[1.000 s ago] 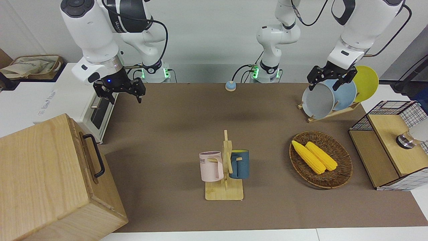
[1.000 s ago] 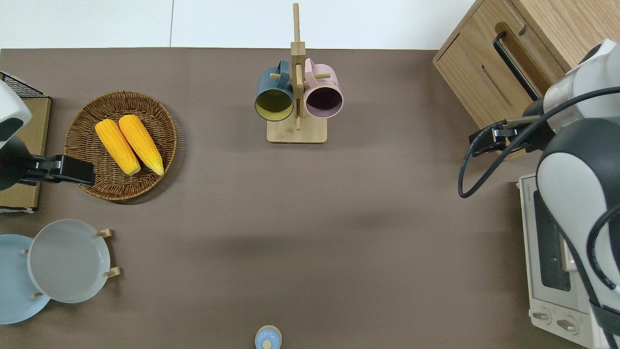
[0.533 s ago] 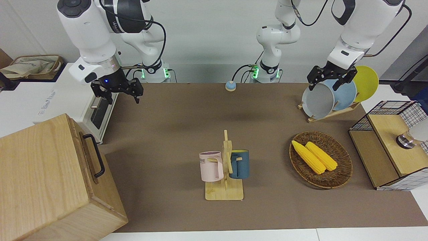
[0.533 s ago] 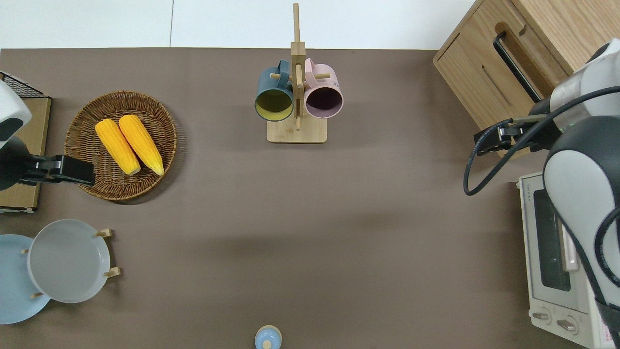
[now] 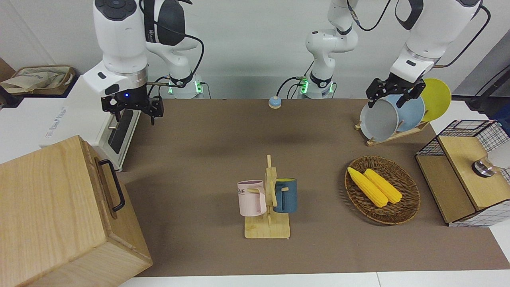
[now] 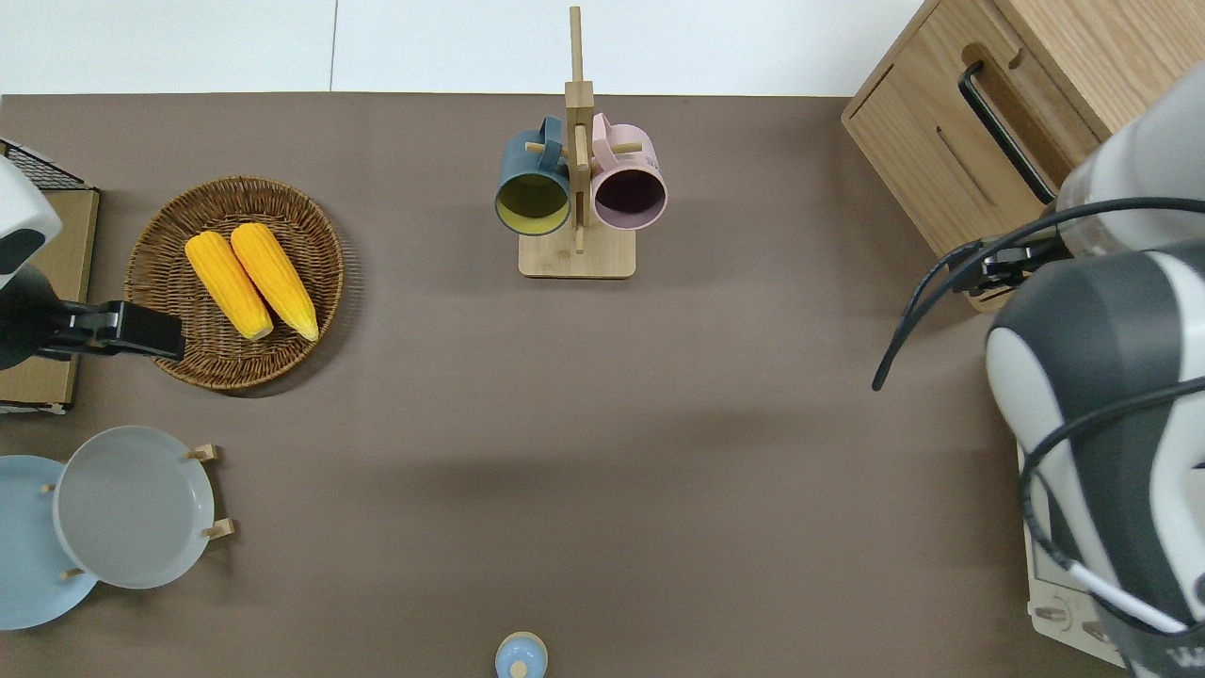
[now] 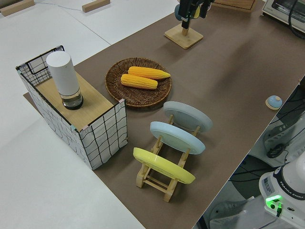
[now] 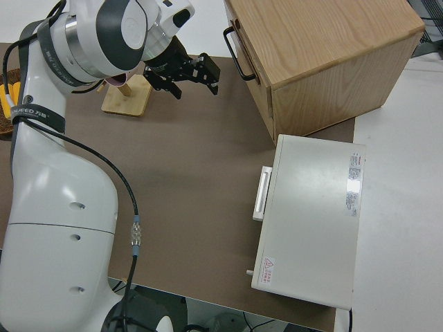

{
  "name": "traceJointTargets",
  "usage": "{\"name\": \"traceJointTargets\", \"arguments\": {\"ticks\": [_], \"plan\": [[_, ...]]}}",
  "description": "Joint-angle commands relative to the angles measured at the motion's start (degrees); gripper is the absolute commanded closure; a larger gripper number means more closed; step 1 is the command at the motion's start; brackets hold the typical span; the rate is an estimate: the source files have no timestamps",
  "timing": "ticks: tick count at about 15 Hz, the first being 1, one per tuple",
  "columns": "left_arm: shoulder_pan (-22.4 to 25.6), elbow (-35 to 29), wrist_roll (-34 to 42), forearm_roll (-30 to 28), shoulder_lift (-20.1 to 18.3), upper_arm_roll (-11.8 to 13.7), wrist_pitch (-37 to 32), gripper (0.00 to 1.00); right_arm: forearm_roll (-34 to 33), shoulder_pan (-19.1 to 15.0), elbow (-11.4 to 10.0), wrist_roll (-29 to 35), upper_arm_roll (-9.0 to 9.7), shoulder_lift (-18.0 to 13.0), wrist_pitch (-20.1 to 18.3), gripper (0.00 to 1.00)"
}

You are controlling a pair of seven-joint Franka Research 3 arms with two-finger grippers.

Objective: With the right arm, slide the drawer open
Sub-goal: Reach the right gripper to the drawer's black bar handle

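One big pale wooden cabinet (image 5: 59,215) sits at my right arm's end of the table, farther from me than the white toaster oven (image 8: 311,221) beside it. Its drawer (image 6: 979,141) is closed, the black bar handle (image 6: 1003,127) untouched. My right gripper (image 5: 131,111) hangs in the air with fingers apart, holding nothing, over the table at the cabinet's front corner nearest me. My left arm is parked, its gripper (image 5: 394,93) spread open.
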Motion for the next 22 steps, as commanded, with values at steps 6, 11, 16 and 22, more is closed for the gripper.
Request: {"name": "traceJointTargets", "arguments": {"ticks": [6,11,16,22], "plan": [[0.2,1.5,0.6,1.0,0.7,-0.4,-1.1,0.01,-20.5,3.1,-1.6,3.8,5.85,0.6,4.4,0.013],[0.2,1.5,0.6,1.0,0.7,-0.4,-1.1,0.01,-32.8,4.8,-7.1,9.0,8.59,2.3,11.4,0.013],[0.2,1.5,0.6,1.0,0.7,-0.4,-1.1,0.01,-47.0,5.5,-12.1,11.7,8.59,5.8,15.6,0.013],[0.2,1.5,0.6,1.0,0.7,-0.4,-1.1,0.01,-62.9,4.5,-16.0,12.5,8.24,9.9,16.6,0.013]]}}
